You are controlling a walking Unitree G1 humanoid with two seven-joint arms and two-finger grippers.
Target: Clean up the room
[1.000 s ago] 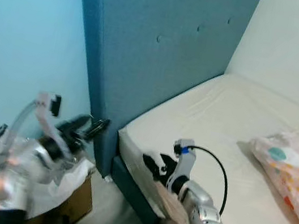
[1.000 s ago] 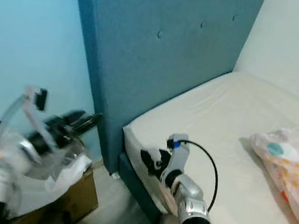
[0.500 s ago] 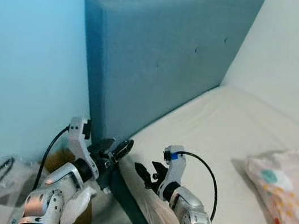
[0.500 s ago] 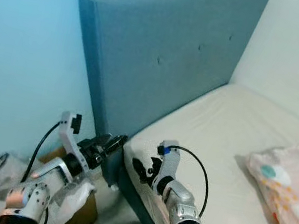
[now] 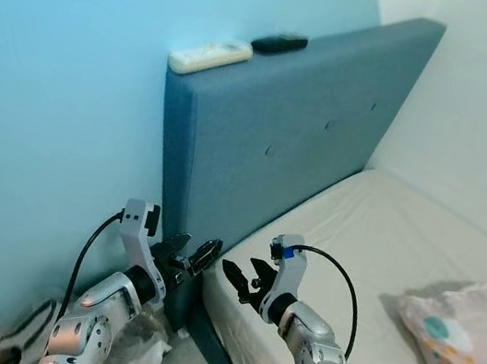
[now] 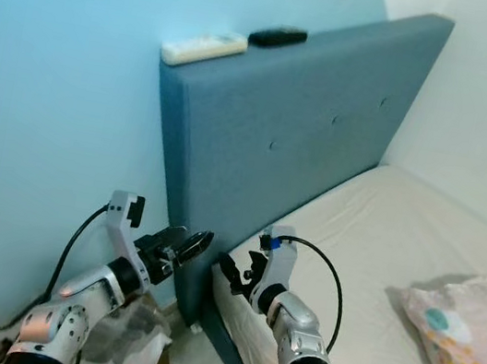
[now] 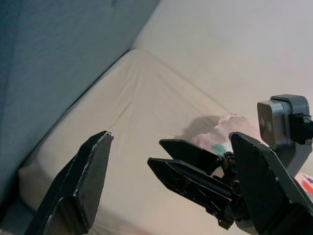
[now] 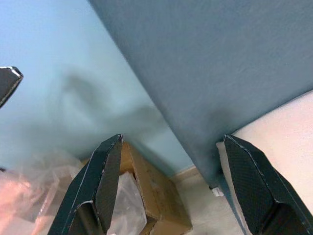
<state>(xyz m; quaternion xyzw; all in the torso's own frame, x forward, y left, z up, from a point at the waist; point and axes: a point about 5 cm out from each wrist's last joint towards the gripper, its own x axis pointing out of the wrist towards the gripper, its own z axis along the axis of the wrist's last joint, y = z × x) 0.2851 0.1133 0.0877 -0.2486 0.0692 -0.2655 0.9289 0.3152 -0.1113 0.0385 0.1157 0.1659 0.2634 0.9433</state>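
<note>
Left gripper (image 5: 192,255): fingers spread, empty, raised before the bed's near corner.
Right gripper (image 5: 242,276): fingers spread, empty, facing the left one over the cream mattress (image 5: 375,232) edge.
White remote control (image 5: 210,55): on the blue padded headboard (image 5: 278,141) top edge, beside a black remote (image 5: 280,43).
Floral pillow (image 5: 467,355): mattress's right side.

Headboard (image 5: 278,141) stands against the wall at the bed's (image 5: 372,250) head. Two remotes (image 5: 210,55) (image 5: 280,43) lie on its top edge. Pillow (image 5: 467,355) lies on the bed, right. Cardboard box (image 8: 156,196) sits on the floor, left of the bed.
</note>
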